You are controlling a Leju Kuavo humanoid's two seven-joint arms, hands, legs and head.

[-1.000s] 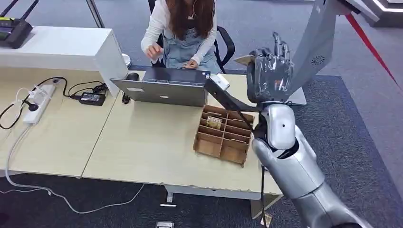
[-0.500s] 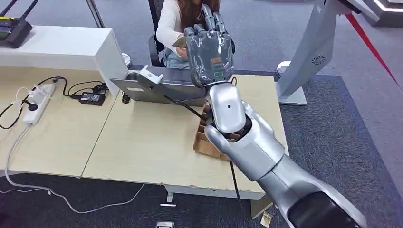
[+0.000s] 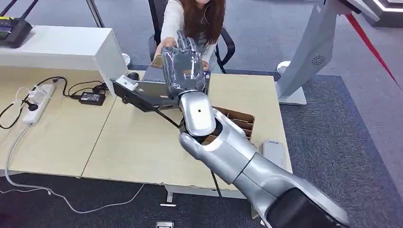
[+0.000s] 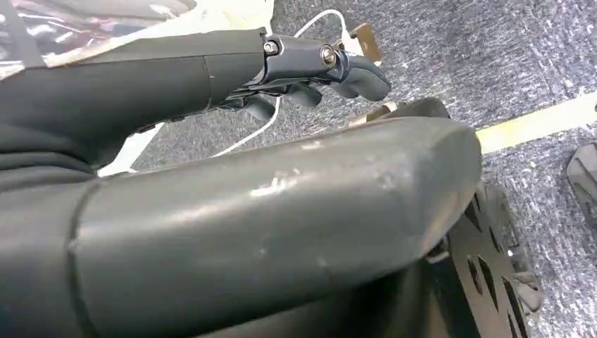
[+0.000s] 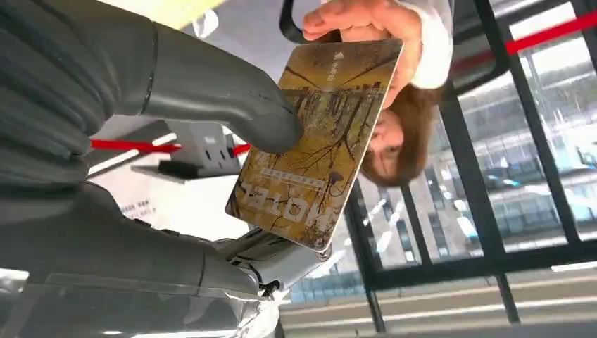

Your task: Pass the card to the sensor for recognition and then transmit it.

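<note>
Apparently right hand and person's hand both pinch card.

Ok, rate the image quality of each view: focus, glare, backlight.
Head view: evenly lit and sharp, with glare on the silver right arm. Right wrist view: the card is sharp with its print legible, though bright windows backlight the scene behind it. Left wrist view: the near cover is a dim, soft mass, while the carpet is sharper.
</note>
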